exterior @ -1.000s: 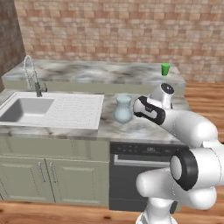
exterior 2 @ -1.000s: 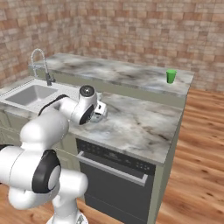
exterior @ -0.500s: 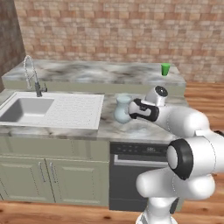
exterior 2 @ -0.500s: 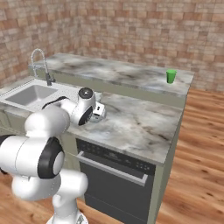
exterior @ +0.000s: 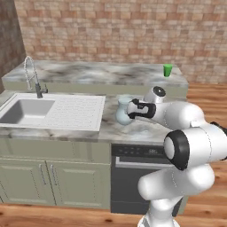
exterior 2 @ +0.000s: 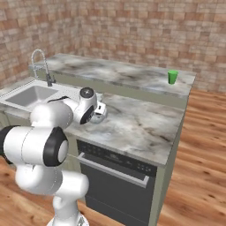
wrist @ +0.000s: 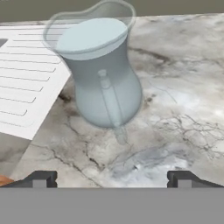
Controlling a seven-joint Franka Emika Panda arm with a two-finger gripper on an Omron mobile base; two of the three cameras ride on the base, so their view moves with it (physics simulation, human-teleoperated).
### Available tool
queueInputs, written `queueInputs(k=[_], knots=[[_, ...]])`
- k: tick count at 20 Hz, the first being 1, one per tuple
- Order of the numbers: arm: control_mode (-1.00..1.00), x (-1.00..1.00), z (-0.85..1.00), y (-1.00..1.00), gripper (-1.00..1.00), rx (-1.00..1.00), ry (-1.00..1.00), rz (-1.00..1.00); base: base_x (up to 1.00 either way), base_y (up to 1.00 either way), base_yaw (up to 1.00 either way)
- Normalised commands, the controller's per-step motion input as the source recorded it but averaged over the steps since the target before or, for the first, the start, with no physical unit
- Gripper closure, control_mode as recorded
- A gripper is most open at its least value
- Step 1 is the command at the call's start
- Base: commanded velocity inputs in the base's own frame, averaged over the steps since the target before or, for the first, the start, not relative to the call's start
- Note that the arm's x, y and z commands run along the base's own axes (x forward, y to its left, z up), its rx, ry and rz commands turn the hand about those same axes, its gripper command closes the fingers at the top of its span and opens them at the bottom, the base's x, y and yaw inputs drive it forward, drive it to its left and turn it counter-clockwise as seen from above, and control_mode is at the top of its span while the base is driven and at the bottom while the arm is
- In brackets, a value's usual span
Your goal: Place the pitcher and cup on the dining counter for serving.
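The pale blue-grey glass pitcher (exterior: 121,111) stands upright on the lower marbled counter (exterior: 146,129), at the right edge of the white drainboard (exterior: 73,111). My gripper (exterior: 131,109) is level with its belly, just to its right, and open. In the hand view the pitcher (wrist: 103,76) stands a little ahead of the two dark fingertips (wrist: 40,178), centred between them and not touched. The small green cup (exterior: 167,70) sits near the right end of the raised dining counter (exterior: 97,73); the right base view also shows the cup (exterior 2: 172,77) there.
A sink (exterior: 24,111) with a tall faucet (exterior: 31,76) lies left of the drainboard. A dishwasher front (exterior: 135,170) sits under the counter below my arm. A brick wall (exterior: 115,31) runs behind the dining counter, and wood floor (exterior 2: 198,167) lies to the right.
My hand has moved left along the lower counter, closer to the pitcher. The jaws stayed open; pitcher and cup have not moved.
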Motion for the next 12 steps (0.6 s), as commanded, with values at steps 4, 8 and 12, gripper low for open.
queueInputs(k=[4, 8, 12], knots=[[-1.0, 0.18, -0.1, 0.0, -1.0, -0.01, 0.0, 0.0, 0.0, 0.0, 0.0], [-1.0, 0.18, -0.13, 0.0, -1.0, -0.01, 0.0, 0.0, 0.0, 0.0, 0.0], [-1.0, 0.25, -0.14, 0.0, -1.0, 0.0, 0.0, 0.0, 0.0, 0.0, 0.0]])
